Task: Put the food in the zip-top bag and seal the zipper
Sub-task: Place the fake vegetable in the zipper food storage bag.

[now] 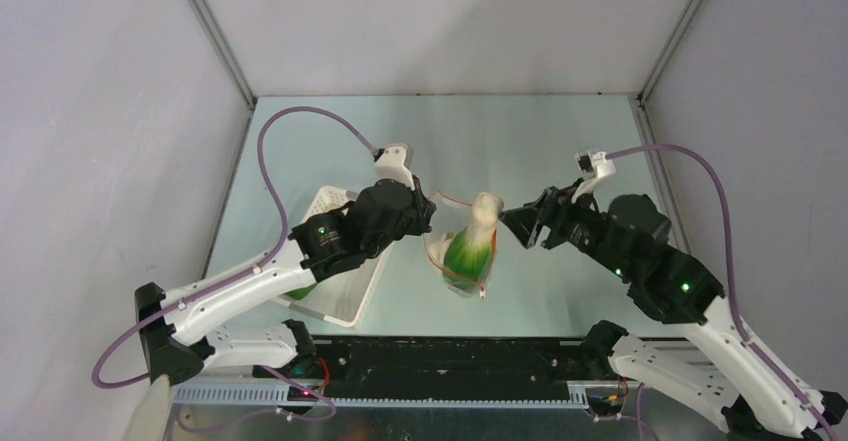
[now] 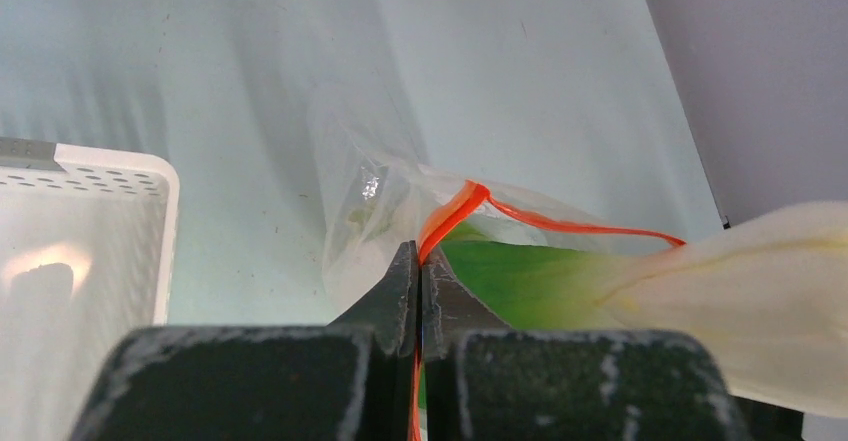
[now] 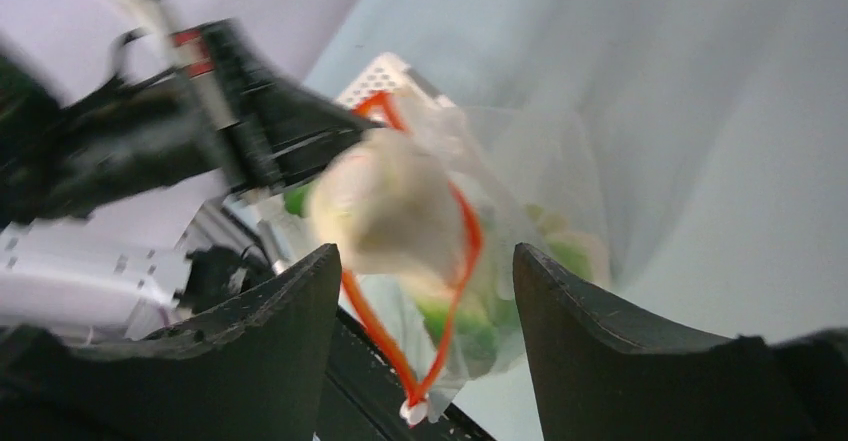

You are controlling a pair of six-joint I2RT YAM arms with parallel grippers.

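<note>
Bok choy (image 1: 478, 233) half inside zip-top bag (image 1: 437, 248), white stalk pointing at nearer right hand (image 1: 520, 225), spread apart; left hand (image 2: 418, 261) clamped on zipper (image 2: 455, 211).

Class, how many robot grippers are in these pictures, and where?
2. The left gripper pinches the red-orange zipper strip of the clear plastic bag; the right gripper is open beside the white-stalked green bok choy.

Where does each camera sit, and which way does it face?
Top external: above and behind, looking down on the table, both arms, left gripper, right gripper.
Left wrist: behind its shut fingers, facing the zipper they pinch; basket at left.
Right wrist: behind its open fingers, facing the zip-top bag.
All three share the bok choy in the bag's mouth.
</note>
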